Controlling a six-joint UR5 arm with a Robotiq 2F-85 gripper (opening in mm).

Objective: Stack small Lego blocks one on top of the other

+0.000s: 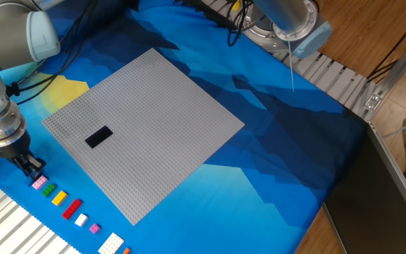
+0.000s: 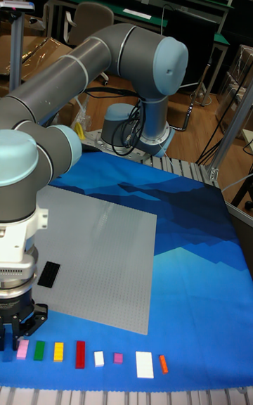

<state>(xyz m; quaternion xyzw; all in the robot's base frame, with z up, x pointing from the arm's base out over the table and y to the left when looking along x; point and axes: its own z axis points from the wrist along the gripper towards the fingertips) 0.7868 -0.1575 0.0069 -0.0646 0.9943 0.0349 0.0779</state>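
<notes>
claw (image 1: 32, 168) is down at the near end of the brick row, just off the baseplate's (image 1: 154, 120) near-left edge, fingers straddling or just above the blue brick (image 1: 39, 183). can't tell the gap between fingers or whether anything is pinched; the wrist body blocks it in the tall view and it's too small in the fixed view.

row of loose bricks runs along the baseplate's near edge on the blue mat: pink, then green (image 1: 48, 190), yellow (image 1: 59, 197), red (image 1: 72, 207), a small white one (image 1: 81, 219), a small purple one (image 1: 94, 228), a long white one (image 1: 110, 244), orange at the frame edge. a blue brick is visible in the tall view, just before the pink one; it almost blends into the mat.

black block (image 1: 99, 137) lies flat on the baseplate, just in from its near-left edge, well apart from the row.

handling, my read: these are rigid, very light moulded plastic with smooth sides, so they slip or twist if pinched off-centre. best hold is across the two long side walls, mid-length, fingers clear of the studs. neighbours in the row sit close together, so there's little room for the fingers. the black one is thin, so low side walls to grab. if it's pressed onto the baseplate studs it should stay put as the base; stacking onto it needs square alignment and a straight push down.
</notes>
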